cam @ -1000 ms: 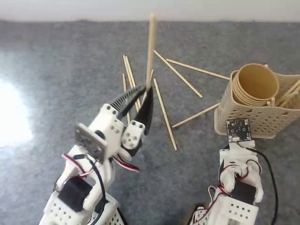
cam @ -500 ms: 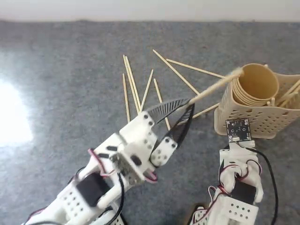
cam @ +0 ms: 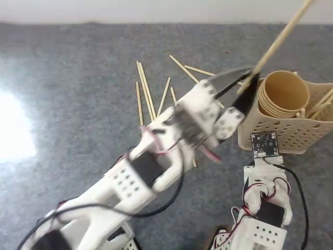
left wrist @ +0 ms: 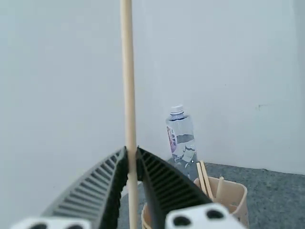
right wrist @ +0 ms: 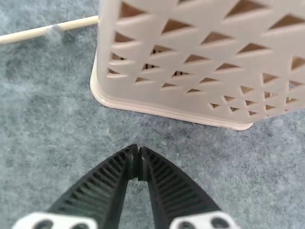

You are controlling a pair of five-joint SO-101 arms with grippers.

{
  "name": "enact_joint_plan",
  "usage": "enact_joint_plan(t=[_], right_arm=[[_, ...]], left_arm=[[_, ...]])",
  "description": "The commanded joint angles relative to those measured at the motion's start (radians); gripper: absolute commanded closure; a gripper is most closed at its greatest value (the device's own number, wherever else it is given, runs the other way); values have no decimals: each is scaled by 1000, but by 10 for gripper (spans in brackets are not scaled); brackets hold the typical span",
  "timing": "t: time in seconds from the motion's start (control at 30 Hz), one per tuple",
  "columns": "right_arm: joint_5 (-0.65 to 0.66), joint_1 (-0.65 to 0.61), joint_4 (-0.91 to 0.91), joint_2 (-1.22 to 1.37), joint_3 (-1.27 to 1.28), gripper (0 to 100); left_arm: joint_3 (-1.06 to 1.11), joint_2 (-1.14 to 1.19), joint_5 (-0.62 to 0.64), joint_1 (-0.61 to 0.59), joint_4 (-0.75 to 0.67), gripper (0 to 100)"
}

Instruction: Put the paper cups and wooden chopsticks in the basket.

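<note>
The left arm (cam: 151,166) has swung its chopstick (cam: 278,41) right, up beside the basket (cam: 291,133) and cups (cam: 283,94).

Overhead camera looks down; every view shares the basket (cam: 291,130).

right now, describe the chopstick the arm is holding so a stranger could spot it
Start at the beige basket on the right of the table. Beside it the left gripper clamps one chopstick. Unlike the loose chopsticks lying flat on the table, it points up in the air.
</note>
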Motion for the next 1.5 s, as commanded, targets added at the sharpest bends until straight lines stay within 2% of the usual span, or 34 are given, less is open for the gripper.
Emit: enact_joint_plan(t=[0.0, 0.47, 0.6, 0.7, 0.93, 1.2, 1.33, 1.47], right_arm=[[15, -7, -19, -13, 17, 991], [17, -7, -18, -13, 17, 991], [17, -31, -18, -13, 17, 991], [18, -56, -10, -12, 17, 991], [18, -54, -7, -10, 17, 991], [18, -54, -7, -10, 17, 991], [18, -54, -7, -10, 17, 991], [18, -54, -7, -10, 17, 991]], left_arm=[[-231, 170, 11, 38, 41, 989], [-949, 842, 2, 149, 206, 989], [-1211, 1017, -87, 229, 222, 989], [-1403, 1125, -110, 267, 315, 989], [-1713, 1376, -109, 239, 414, 989], [-1929, 1551, -115, 181, 451, 989], [-1963, 1576, -117, 164, 566, 988], [-1988, 1579, -172, 164, 667, 987]])
